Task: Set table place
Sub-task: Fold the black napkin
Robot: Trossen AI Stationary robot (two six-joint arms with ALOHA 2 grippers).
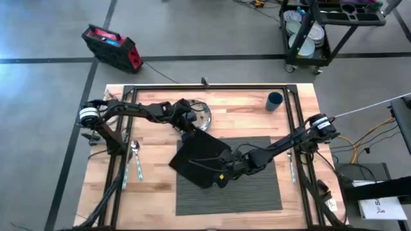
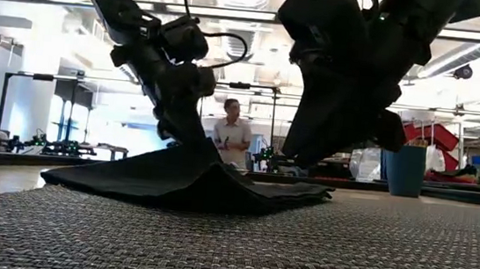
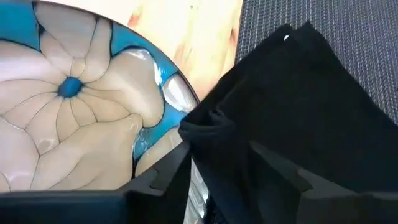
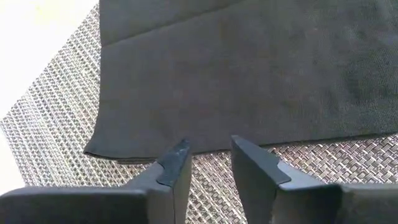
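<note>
A black napkin (image 1: 200, 159) lies partly on the dark grey ribbed placemat (image 1: 244, 186), in the middle of the wooden table (image 1: 154, 192). My left gripper (image 1: 188, 135) is shut on the napkin's far end, close beside the blue-and-white plate (image 3: 74, 106). My right gripper (image 4: 210, 152) stands open just above the placemat, a little short of the napkin's near edge (image 4: 186, 146), with nothing between its fingers. In the low view the napkin (image 2: 191, 183) rises to a peak under the left arm. My left gripper pinches the napkin's bunched far end (image 3: 208, 121) between its two fingers, coming down at a slant from the table's far left. That end is raised into a peak (image 2: 208, 162). The rest of the cloth slopes down slack onto the placemat (image 2: 300, 246).
A spoon (image 1: 134, 148) and a fork (image 1: 139, 169) lie left of the placemat, a knife (image 1: 291, 168) right of it. A dark blue cup (image 1: 275, 101) stands at the far right. The plate (image 1: 204, 115) sits far of the placemat under the left arm. People show beyond the table.
</note>
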